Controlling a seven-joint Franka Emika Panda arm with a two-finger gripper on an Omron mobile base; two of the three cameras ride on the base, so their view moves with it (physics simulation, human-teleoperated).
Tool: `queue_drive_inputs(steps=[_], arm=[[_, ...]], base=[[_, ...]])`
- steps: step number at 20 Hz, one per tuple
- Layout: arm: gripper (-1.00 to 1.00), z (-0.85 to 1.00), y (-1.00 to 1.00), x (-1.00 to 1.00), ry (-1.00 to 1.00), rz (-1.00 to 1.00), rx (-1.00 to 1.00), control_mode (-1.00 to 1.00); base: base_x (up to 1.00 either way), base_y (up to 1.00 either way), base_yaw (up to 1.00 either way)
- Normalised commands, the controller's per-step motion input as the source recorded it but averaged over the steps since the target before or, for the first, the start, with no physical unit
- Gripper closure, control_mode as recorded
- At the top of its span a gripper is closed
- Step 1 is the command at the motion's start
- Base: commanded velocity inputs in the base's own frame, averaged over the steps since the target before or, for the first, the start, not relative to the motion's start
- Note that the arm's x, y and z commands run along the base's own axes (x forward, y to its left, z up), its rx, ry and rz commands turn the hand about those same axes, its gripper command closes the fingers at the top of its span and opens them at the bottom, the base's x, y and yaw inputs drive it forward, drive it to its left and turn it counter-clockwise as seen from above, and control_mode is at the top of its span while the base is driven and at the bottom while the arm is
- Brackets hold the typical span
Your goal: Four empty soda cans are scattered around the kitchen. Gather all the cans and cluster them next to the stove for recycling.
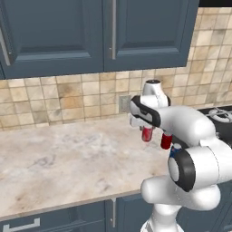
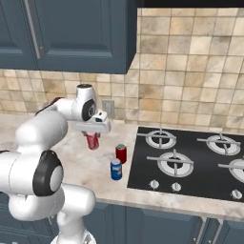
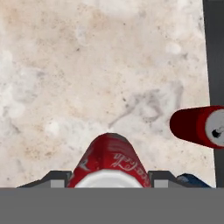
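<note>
Your claw [image 2: 93, 135] is clamped on a red can [image 2: 92, 141], which hangs upright, long axis vertical, silvery top toward the hand, above the marble counter [image 1: 68, 154]. Look just left of the stove [image 2: 190, 159]: a second red can [image 2: 121, 153] and a blue can [image 2: 116, 169] stand upright on the counter, close together beside the cooktop's left edge. The held can sits to their left, apart from both.
</note>
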Motion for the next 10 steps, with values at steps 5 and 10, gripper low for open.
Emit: queue_drive_inputs(steps=[5,10], arm=[[1.0,-0.55,-0.07,0.15,0.03,0.0,0.0,-1.0],[1.0,-0.35,-0.27,0.3,0.09,0.0,0.0,-1.0]], base=[[0.0,0.0,0.0],[0.0,0.0,0.0]])
